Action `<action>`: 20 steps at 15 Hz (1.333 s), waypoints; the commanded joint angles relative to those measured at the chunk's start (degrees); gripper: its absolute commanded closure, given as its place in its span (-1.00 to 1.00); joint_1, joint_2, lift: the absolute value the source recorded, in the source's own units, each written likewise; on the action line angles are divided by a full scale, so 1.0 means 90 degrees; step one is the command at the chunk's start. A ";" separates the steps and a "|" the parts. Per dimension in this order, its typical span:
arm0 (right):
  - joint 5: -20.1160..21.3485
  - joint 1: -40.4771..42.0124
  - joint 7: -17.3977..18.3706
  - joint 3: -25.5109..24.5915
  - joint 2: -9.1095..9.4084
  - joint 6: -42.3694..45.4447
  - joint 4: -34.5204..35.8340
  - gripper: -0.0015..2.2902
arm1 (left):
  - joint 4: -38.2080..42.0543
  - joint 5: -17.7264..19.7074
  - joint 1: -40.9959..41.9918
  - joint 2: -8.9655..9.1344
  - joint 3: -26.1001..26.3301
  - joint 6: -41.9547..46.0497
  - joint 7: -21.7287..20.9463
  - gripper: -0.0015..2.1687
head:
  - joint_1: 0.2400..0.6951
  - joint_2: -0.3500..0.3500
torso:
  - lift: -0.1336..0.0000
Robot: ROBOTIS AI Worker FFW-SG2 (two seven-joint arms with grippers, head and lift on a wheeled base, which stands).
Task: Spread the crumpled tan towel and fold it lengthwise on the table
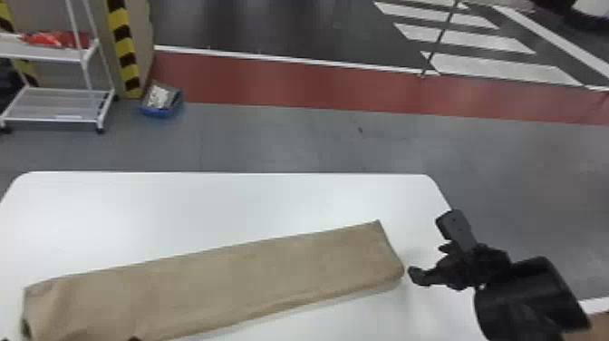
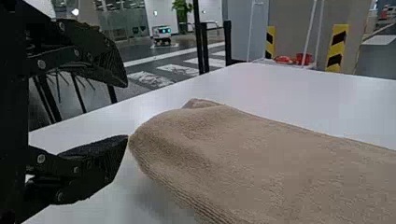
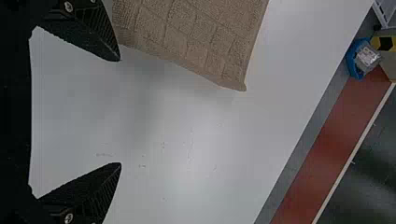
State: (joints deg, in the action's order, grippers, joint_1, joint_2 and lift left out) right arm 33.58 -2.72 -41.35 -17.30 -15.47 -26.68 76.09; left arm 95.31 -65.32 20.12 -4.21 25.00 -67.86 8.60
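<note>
The tan towel (image 1: 226, 276) lies lengthwise-folded on the bench (image 1: 181, 204), with the left pincer (image 1: 69, 338) wide at its left end and the right pincer (image 1: 427, 249) wide beside its right.

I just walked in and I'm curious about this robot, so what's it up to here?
It is working on the tan towel, which lies on the white table as a long strip, apparently folded lengthwise. Neither gripper holds it: the left gripper is open near its left end, the right gripper open off its right end.
</note>
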 commanded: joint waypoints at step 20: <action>0.0068 -0.0078 -0.0015 -0.0021 0.0000 -0.0156 0.0023 -0.93 | 0.2008 0.4260 -0.0966 0.0322 -0.3598 0.0141 -0.4969 -0.80 | 1.00 -0.69 | 1.00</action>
State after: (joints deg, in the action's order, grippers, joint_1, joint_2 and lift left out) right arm 34.15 -3.35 -41.48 -17.56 -15.49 -27.98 76.20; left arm 112.11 -28.73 11.89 -1.71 -4.41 -65.64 -34.36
